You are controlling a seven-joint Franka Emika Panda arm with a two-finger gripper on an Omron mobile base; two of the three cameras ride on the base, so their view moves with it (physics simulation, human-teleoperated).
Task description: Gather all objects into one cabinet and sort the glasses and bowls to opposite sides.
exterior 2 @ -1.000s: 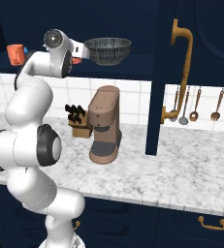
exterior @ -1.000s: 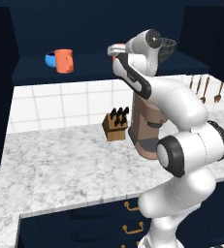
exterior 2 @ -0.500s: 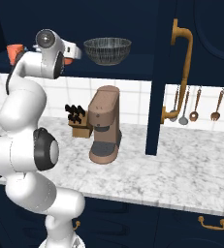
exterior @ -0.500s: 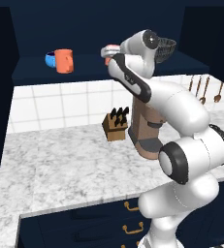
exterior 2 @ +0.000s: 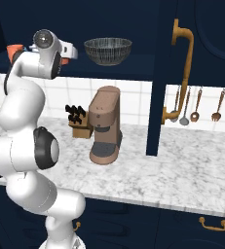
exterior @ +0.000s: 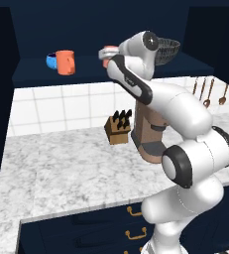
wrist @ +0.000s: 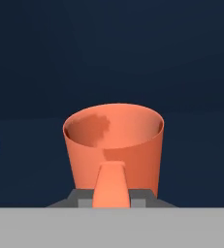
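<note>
Orange cup (wrist: 113, 143), frame centre, pinched at handle by closed fingers (wrist: 111, 186); risk: tipping on shelf (exterior: 36, 74) if released tilted.

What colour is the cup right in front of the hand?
Orange-red, plain, no pattern; the cup shows best in the hand view.
</note>
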